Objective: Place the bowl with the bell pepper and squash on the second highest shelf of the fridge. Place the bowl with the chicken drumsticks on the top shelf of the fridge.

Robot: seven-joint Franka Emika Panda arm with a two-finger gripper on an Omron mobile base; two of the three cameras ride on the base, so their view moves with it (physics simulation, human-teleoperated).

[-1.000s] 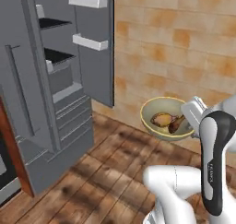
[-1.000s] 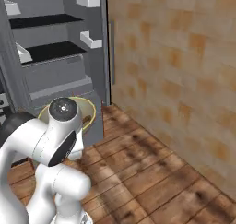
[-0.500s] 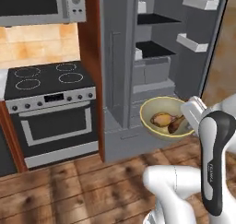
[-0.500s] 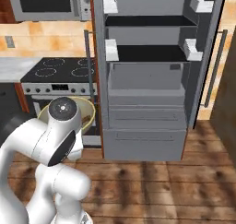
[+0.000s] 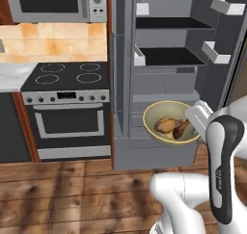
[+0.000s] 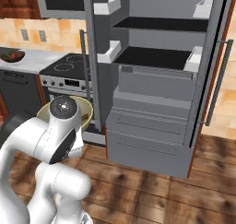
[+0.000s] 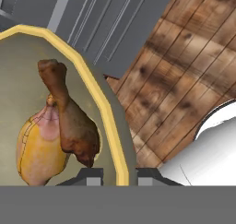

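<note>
At lower right of the left base view, the bent arm carries the yellow bowl [image 5: 171,124] of chicken drumsticks [image 5: 172,126]; the gripper [image 7: 119,174] is clamped on its rim. Behind stands the open fridge [image 5: 164,74], top shelf [image 5: 171,22] bare; stove [image 5: 65,91] left, wooden floor [image 5: 72,194] below.

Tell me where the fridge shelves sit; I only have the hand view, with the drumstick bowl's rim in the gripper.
Observer: The fridge stands open ahead; the top shelf lies well above the yellow bowl.
Operator: Report anything on that shelf.
Observer: It looks bare; so does the shelf below.
Operator: Say what's left of the fridge.
Observer: A stove, under a microwave.
Operator: Find the other bowl.
Observer: A dark bowl sits on the counter beyond the stove.
</note>
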